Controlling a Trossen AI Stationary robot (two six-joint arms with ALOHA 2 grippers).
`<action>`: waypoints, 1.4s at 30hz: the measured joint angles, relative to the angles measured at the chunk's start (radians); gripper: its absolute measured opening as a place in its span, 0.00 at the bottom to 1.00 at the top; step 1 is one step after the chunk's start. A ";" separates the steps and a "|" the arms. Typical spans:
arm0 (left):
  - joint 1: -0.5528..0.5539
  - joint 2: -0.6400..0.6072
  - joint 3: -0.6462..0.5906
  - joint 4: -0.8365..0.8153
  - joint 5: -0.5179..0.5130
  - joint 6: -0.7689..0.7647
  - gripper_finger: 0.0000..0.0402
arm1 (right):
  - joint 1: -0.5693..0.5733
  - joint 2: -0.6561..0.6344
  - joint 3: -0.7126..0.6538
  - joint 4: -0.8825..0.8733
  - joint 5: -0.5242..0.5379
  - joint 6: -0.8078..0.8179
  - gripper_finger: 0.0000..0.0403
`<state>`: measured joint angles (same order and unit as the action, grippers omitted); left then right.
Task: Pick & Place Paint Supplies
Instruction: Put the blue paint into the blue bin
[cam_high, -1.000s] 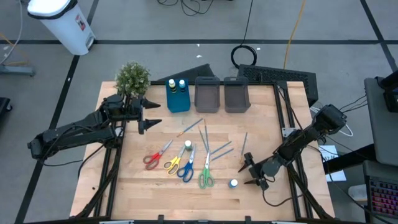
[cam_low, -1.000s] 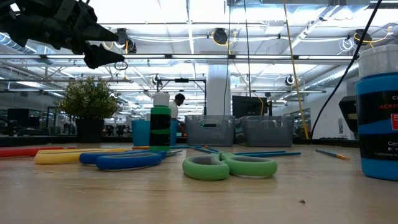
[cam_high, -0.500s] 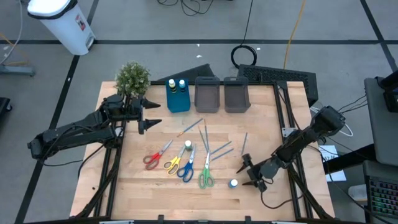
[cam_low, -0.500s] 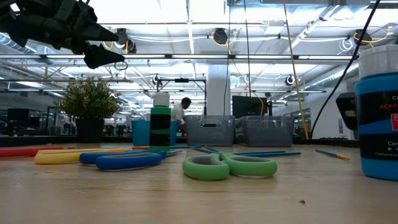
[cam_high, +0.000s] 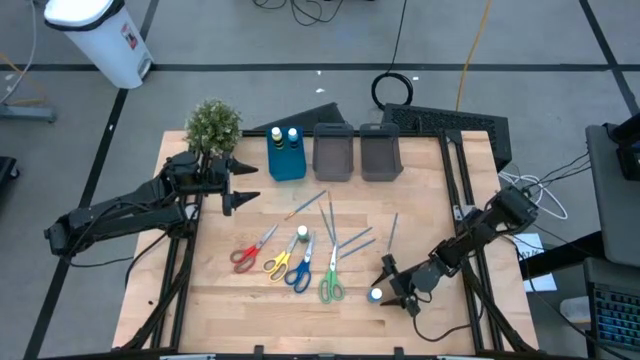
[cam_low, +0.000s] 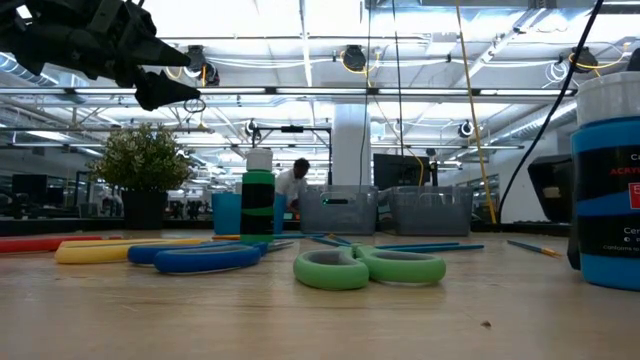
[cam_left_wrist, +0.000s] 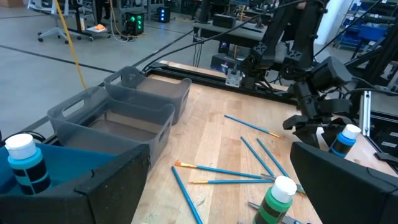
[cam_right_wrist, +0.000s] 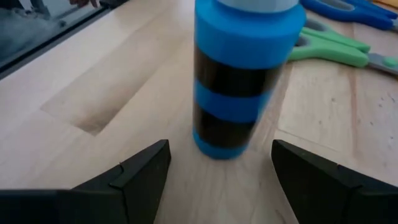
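Note:
A blue bottle with a white cap (cam_high: 375, 294) stands upright on its base near the table's near right, and it fills the right wrist view (cam_right_wrist: 245, 74). My right gripper (cam_high: 391, 284) (cam_right_wrist: 221, 186) is open and low just to the bottle's right, one finger on either side, touching nothing. Red (cam_high: 250, 248), yellow (cam_high: 280, 260), blue (cam_high: 300, 268) and green scissors (cam_high: 331, 280) lie flat mid-table. A green bottle (cam_high: 302, 233) stands among them, with thin brushes (cam_high: 335, 225) beside it. My left gripper (cam_high: 240, 185) (cam_left_wrist: 217, 186) waits open, raised near the plant.
A blue bin (cam_high: 287, 164) holding two bottles and two grey bins (cam_high: 335, 152) (cam_high: 380, 152) stand along the far edge. A potted plant (cam_high: 213, 125) sits at the far left corner. One brush (cam_high: 393, 230) lies far of my right gripper. Bare wood spreads along the near edge.
My right gripper has edged a little way left, low over the table, closing in on the blue bottle until its open fingers flank it. The bottle has stayed in place.

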<state>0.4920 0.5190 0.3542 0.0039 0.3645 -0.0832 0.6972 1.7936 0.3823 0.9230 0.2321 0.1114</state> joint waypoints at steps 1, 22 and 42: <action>0.000 0.000 0.000 0.000 0.000 0.000 0.99 | -0.003 0.013 0.000 0.023 -0.001 0.000 0.69; 0.000 0.000 0.000 0.000 0.000 0.000 0.99 | -0.034 0.110 0.046 0.162 0.022 -0.045 0.69; 0.000 0.000 0.000 0.000 0.000 0.000 0.99 | -0.034 0.108 0.054 0.121 0.022 -0.035 0.47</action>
<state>0.4921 0.5190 0.3542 0.0040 0.3645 -0.0832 0.6628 1.9018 0.4366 1.0437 0.2543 0.0766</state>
